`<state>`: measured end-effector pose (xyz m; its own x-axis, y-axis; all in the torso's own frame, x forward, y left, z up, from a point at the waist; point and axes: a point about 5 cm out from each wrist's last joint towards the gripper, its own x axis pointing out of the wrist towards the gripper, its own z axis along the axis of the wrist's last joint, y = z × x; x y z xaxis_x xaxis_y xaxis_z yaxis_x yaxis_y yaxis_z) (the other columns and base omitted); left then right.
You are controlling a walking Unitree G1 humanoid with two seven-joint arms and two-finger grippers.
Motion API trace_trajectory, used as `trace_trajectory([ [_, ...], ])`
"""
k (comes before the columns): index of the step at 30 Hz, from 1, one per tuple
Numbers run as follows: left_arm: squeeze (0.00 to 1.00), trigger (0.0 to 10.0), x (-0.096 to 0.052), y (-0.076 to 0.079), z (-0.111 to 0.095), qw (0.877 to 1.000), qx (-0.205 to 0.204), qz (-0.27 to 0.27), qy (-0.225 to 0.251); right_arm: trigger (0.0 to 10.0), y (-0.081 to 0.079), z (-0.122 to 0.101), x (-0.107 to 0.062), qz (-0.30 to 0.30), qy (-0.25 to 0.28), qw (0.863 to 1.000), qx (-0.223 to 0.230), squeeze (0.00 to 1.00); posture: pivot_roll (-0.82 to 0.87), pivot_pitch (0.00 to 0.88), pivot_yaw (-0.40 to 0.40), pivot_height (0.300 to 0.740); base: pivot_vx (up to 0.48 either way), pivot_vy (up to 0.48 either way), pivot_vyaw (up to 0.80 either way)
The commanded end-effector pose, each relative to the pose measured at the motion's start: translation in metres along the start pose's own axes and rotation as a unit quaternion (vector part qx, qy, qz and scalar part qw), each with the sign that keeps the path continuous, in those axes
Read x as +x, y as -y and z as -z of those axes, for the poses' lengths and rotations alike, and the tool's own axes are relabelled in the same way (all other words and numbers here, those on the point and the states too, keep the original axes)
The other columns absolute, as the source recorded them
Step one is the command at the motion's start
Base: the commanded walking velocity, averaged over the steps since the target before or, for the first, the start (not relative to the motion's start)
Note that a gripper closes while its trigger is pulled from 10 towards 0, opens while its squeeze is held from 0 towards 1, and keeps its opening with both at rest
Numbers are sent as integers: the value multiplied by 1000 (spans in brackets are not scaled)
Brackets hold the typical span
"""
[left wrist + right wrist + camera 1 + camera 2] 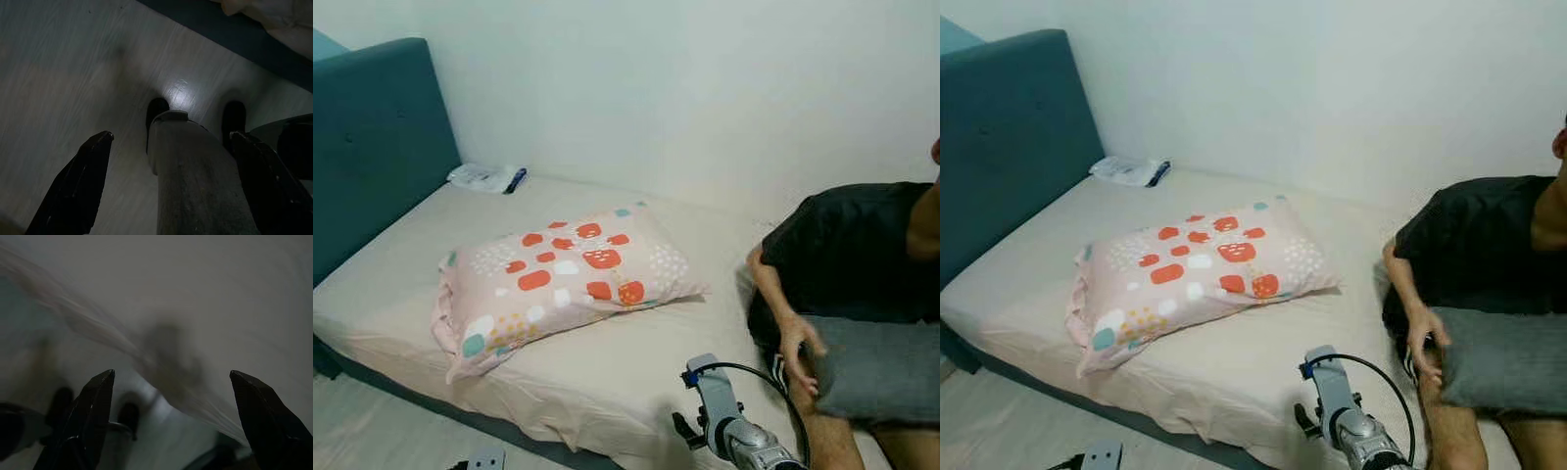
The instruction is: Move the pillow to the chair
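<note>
A pink pillow with orange, white and teal spots lies across the middle of the bed, on the beige sheet. My right arm hangs low by the bed's near edge, to the right of the pillow and well apart from it. In the right wrist view my right gripper is open and holds nothing; the background is blurred. In the left wrist view my left gripper is open too, pointing down at the pale floor beside my own leg.
A person in a black shirt and black shorts sits on the right side of the bed, one hand on a knee. A teal headboard stands at the left. A white packet lies near it by the wall.
</note>
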<state>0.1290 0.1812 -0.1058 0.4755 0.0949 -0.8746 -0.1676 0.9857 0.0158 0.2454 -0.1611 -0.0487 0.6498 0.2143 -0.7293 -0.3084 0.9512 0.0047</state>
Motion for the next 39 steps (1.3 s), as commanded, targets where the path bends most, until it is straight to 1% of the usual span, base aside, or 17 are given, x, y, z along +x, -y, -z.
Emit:
trace_trajectory([
  [1, 0, 10000, -1, 0, 4, 1000, -4, -3, -8, 10000, 1, -6, 0, -2, 11, 1000, -1, 0, -70, 0, -66, 740, 0, 0, 794],
  [2, 0, 10000, -1, 1, 4, 1000, -3, -3, -8, 10000, 2, -6, 0, 0, 10, 1000, -12, 0, -71, 0, -65, 740, 0, 0, 794],
  [4, 0, 10000, -1, 1, 4, 1000, -2, -2, -8, 10000, 2, -6, 0, 0, 9, 1000, -11, 0, -71, 0, -62, 740, 0, 0, 794],
  [7, 0, 10000, 0, 2, 2, 1000, -2, 0, -5, 10000, 5, -4, 0, 5, 5, 1000, -8, 0, -80, 0, -58, 740, 0, 0, 794],
  [12, 0, 10000, 0, 2, -1, 1000, -1, 3, -3, 10000, 11, -4, -2, 23, 8, 1000, 17, 0, -99, 0, -53, 740, 0, 0, 794],
  [17, 0, 10000, 1, 4, -3, 1000, 0, 6, -1, 10000, 16, -1, -3, 35, 2, 999, 11, 0, -106, 0, -60, 740, 0, 0, 766],
  [21, 0, 10000, 1, 5, -2, 1000, 5, 11, -2, 10000, 24, 3, -6, 57, -1, 998, 25, 0, -121, 11, -46, 740, 0, 0, 0],
  [24, 0, 10000, 0, 5, -1, 1000, 7, 14, -5, 10000, 25, 6, -7, 60, -2, 998, 32, 0, -126, 8, -42, 740, 0, 0, 0],
  [27, 0, 10000, 0, 5, 4, 1000, 14, 16, -12, 10000, 23, 13, -8, 60, -9, 997, 42, 0, -129, 9, -31, 740, 0, 0, 0],
  [31, 0, 10000, 0, 4, 4, 1000, 15, 16, -12, 10000, 22, 19, -9, 61, -17, 997, 52, 0, -115, 7, -41, 740, 0, 0, 0],
  [33, 0, 10000, 1, 2, -5, 1000, 9, 13, 0, 10000, 25, 23, -11, 71, -24, 995, 64, 0, -117, 13, -31, 740, 0, 0, 0],
  [35, 0, 10000, 1, 2, -5, 1000, 9, 13, 0, 10000, 25, 23, -11, 71, -24, 995, 64, 0, -117, 13, -31, 740, 0, 0, 0],
  [36, 0, 10000, 2, 2, -10, 1000, 16, 16, 5, 10000, 25, 22, -10, 75, -22, 995, 66, 0, -128, 17, -15, 740, 0, 0, 0],
  [39, 0, 10000, 3, 3, -12, 1000, 20, 16, 6, 10000, 24, 22, -10, 75, -19, 994, 73, 0, -125, 17, -14, 740, 0, 0, 0],
])
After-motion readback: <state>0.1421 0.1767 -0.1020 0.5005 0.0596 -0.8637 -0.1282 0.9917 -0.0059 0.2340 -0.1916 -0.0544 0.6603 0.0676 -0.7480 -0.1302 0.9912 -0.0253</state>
